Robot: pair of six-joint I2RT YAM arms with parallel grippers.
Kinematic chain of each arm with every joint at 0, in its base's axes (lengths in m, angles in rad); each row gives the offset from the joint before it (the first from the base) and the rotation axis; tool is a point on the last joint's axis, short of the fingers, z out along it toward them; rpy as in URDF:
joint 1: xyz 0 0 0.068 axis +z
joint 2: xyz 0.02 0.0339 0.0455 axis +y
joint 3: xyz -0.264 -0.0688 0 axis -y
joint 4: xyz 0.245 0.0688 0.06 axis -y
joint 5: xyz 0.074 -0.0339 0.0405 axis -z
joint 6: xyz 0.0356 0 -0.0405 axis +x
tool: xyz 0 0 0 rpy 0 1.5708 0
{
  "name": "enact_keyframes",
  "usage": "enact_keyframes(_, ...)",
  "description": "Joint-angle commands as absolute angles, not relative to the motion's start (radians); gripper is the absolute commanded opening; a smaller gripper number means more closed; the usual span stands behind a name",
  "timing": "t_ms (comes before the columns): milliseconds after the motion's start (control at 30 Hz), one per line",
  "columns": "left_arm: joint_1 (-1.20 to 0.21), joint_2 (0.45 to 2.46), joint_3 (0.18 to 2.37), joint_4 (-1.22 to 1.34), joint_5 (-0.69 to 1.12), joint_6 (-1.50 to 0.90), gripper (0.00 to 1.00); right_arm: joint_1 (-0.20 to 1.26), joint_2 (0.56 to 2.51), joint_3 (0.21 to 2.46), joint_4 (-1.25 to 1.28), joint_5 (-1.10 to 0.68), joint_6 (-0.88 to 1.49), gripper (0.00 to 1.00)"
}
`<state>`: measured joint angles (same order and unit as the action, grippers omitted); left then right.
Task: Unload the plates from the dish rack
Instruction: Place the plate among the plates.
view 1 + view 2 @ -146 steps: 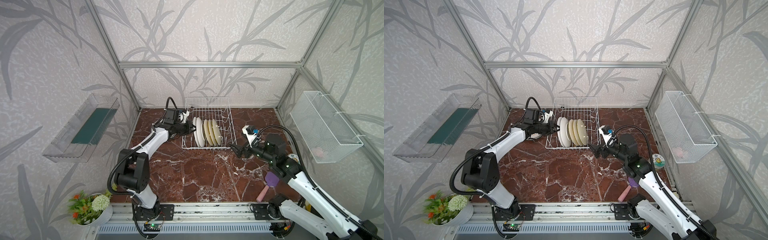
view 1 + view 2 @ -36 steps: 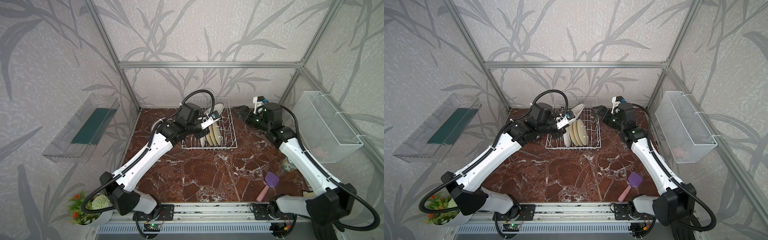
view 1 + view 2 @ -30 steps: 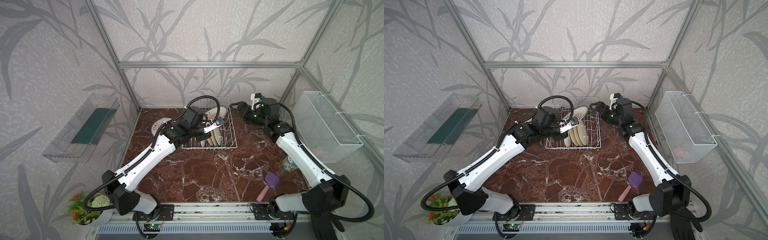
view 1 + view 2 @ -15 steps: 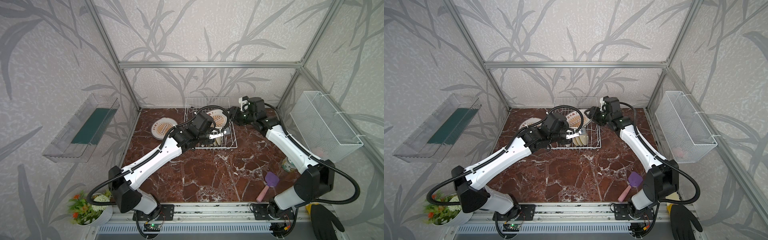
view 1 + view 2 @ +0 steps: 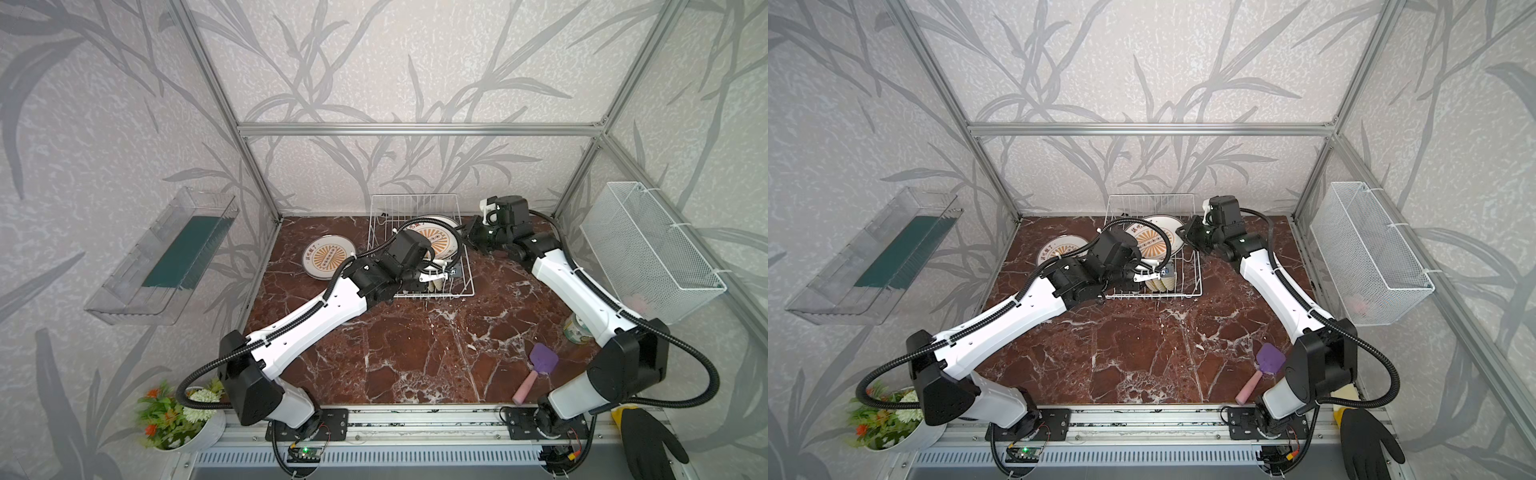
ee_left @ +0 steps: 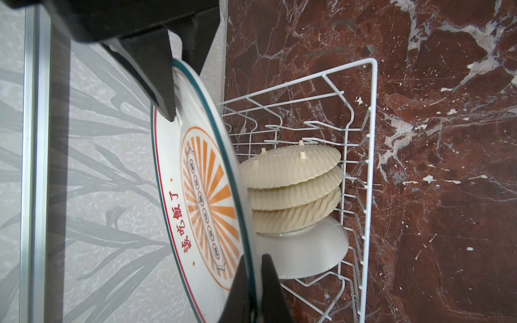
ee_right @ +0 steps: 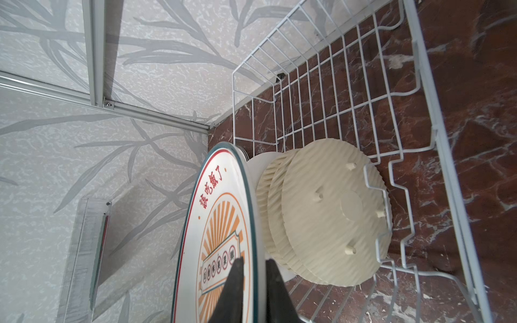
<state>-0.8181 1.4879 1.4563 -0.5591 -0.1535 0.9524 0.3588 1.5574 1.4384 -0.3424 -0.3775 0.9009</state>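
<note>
A white sunburst plate (image 5: 441,243) (image 5: 1148,241) hangs tilted over the white wire dish rack (image 5: 466,286) (image 5: 1197,286), gripped from both sides. My left gripper (image 6: 253,282) (image 5: 445,268) is shut on its near rim. On the opposite rim my right gripper (image 7: 253,279) (image 5: 467,237) is shut, one finger on the printed face and one behind. Three yellow ribbed plates (image 6: 291,173) (image 7: 330,212) stand on edge in the rack, with another white plate (image 6: 307,251) behind them. A second sunburst plate (image 5: 329,262) lies flat on the table, left of the rack.
A white mesh basket (image 5: 648,249) hangs on the right wall and a clear tray (image 5: 166,257) on the left wall. A purple spatula (image 5: 538,370) and a small cup (image 5: 575,332) lie at the front right. A flower pot (image 5: 178,415) sits at the front left.
My right arm swung left to the held plate and its jaws closed on the far rim. My left arm lifted the plate out of the rack, keeping its grip.
</note>
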Motion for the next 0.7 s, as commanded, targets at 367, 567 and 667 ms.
enact_keyframes(367, -0.806, 1.465, 1.426, -0.494, -0.202, 0.804, 0.65, 0.309, 1.466, 1.302, -0.131, -0.342, 0.930, 0.00)
enact_keyframes(567, -0.768, 1.410, 1.402, -0.503, -0.075, 0.623, 0.81, 0.253, 1.417, 1.249, -0.073, -0.376, 0.883, 0.00)
enact_keyframes(667, -0.690, 1.362, 1.390, -0.484, 0.088, 0.477, 0.82, 0.222, 1.394, 1.215, -0.032, -0.419, 0.840, 0.00)
